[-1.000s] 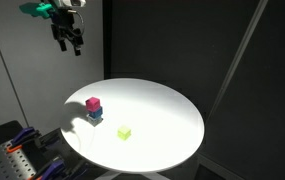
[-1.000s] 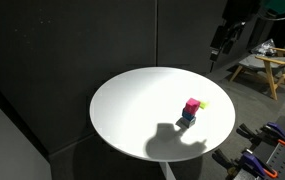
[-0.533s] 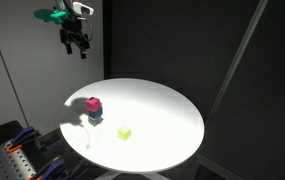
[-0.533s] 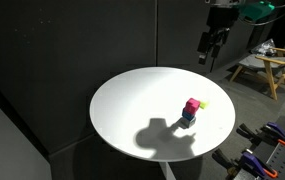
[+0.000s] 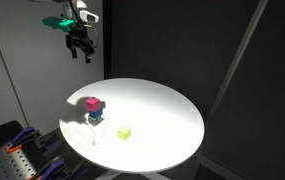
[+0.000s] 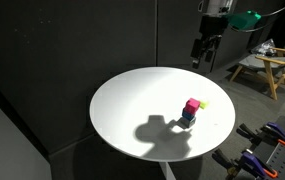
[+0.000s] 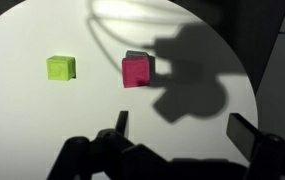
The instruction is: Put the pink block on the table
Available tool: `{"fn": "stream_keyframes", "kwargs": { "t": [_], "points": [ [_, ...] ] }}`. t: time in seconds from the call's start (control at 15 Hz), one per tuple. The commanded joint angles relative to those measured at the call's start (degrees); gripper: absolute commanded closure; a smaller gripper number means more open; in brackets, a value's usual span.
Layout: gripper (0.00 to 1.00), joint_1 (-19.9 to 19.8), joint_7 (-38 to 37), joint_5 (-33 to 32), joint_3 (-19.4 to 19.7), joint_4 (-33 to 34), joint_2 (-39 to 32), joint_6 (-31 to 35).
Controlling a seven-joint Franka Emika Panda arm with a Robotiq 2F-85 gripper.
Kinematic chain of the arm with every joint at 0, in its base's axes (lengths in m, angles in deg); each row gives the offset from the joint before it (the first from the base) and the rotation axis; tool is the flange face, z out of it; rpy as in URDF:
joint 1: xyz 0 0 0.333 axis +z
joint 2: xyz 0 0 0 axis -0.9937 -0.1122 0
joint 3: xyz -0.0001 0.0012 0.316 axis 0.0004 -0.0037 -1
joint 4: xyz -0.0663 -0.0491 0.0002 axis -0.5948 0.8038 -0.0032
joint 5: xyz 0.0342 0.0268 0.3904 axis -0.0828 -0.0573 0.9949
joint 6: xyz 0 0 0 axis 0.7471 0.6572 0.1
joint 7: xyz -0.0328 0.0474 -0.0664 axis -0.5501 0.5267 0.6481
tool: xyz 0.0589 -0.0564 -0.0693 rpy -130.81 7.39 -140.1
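Observation:
The pink block sits on top of a dark blue cube on the round white table. It shows in both exterior views and in the wrist view. A yellow-green cube lies on the table apart from the stack, also seen in the wrist view. My gripper hangs high above the table, well clear of the blocks, open and empty. It also shows in an exterior view and in the wrist view, fingers spread wide.
The arm's shadow falls on the table next to the stack. A wooden armchair stands beyond the table. Clamps and tools lie below the table edge. Dark curtains surround the scene.
The gripper has moved sideways at height, toward the space over the table. Its shadow has shifted along the tabletop. The blocks have not moved.

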Motion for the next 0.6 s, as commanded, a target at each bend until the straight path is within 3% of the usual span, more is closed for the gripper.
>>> {"fn": "stream_keyframes", "kwargs": {
  "t": [0.0,0.53],
  "points": [
    [0.00,-0.2,1.3,0.8,0.7,0.8,-2.5,2.8],
    [0.00,-0.8,0.2,-1.1,0.8,0.4,-7.8,5.4]
  ]
}}
